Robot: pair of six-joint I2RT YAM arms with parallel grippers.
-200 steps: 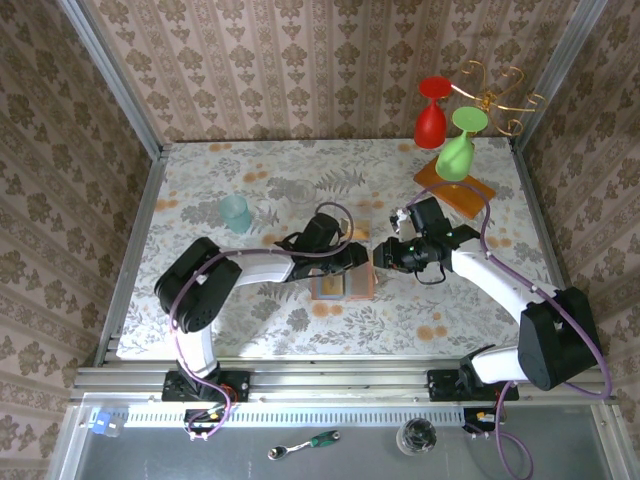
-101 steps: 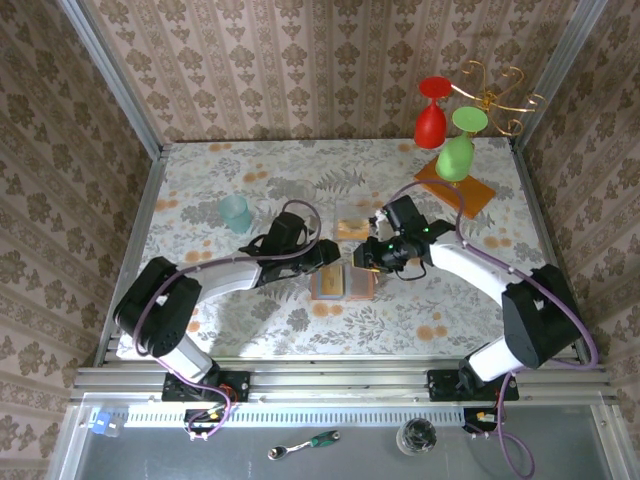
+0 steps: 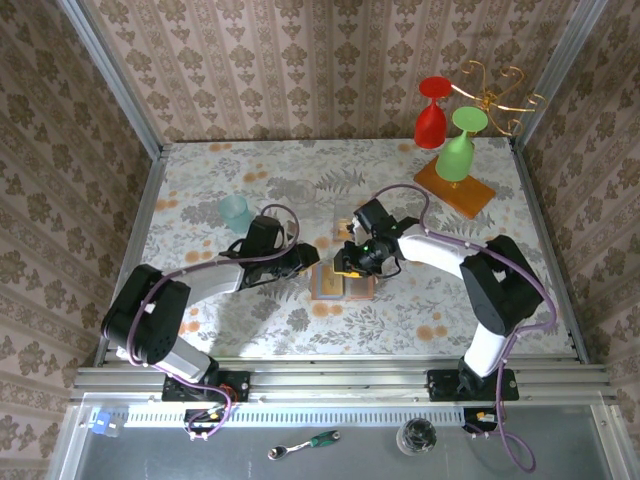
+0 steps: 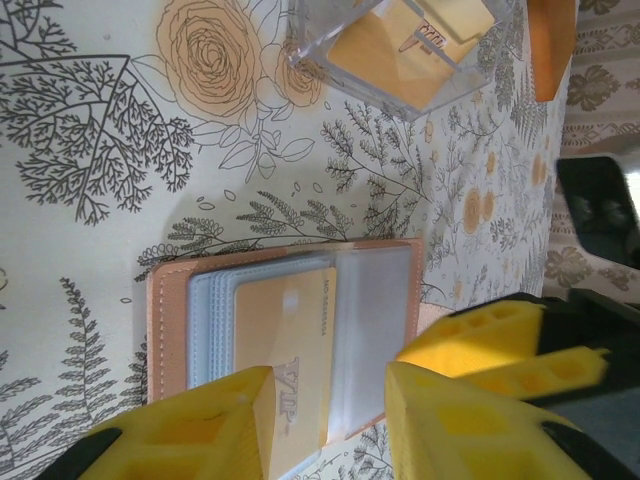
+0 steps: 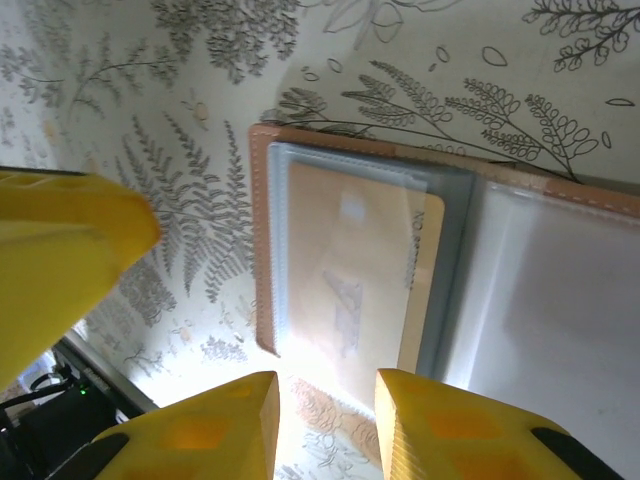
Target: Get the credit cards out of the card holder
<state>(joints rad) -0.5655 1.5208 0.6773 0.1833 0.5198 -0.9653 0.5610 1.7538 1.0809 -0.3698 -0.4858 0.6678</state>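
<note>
Top external view, nearest item first: card holder (image 3: 330, 288), lying open and flat on the floral table (image 3: 420, 310), centre of frame. Left gripper (image 3: 305, 265) at its left edge, right gripper (image 3: 350, 262) over its upper edge, the two close together.

Left wrist view: yellow fingers (image 4: 200, 425) apart, nothing between them; orange-tan credit card (image 4: 285, 350), lettered VIP, seated in the holder's left pocket.

Right wrist view: fingers (image 5: 200, 435) parted, empty, low over the same card.

Further back: clear box (image 4: 400, 45) with orange contents; teal cup (image 3: 235, 212), left; orange slab (image 3: 470, 195) with goblet rack (image 3: 495, 95), upper right.
</note>
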